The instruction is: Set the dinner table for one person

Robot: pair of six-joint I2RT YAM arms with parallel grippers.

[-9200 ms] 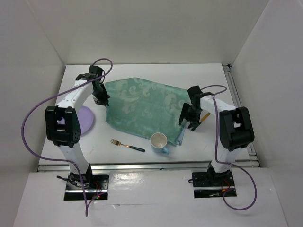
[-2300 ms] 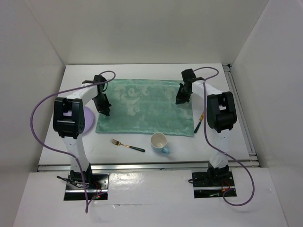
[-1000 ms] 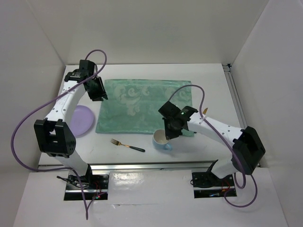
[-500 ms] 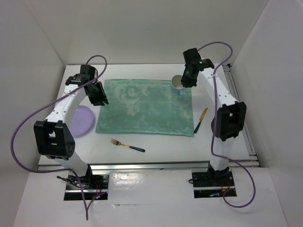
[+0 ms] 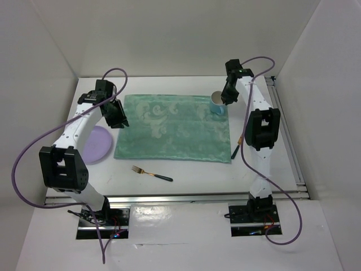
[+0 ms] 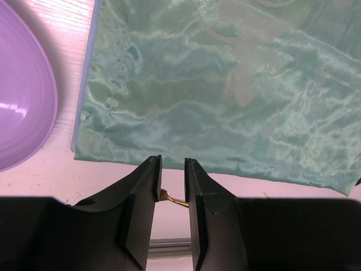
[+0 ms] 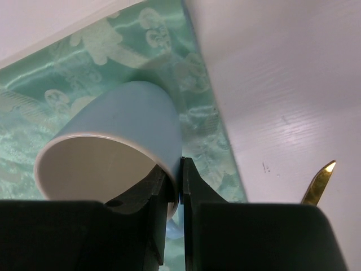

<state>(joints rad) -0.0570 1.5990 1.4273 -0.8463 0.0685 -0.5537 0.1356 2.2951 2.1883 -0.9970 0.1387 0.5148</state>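
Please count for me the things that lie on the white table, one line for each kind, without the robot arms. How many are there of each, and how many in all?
patterned green cloth: 1
purple plate: 1
blue cup: 1
fork: 1
knife: 1
Total: 5

- Teal-green patterned cloth, spread flat.
- Pale blue cup, white inside, at the cloth's 2 o'clock corner.
- Lilac plate at 9 o'clock, just beside the cloth's edge.
- Fork, dark-handled, at 7 o'clock, apart from the cloth.
- Knife, gold-bladed, at 4 o'clock, partly hidden.
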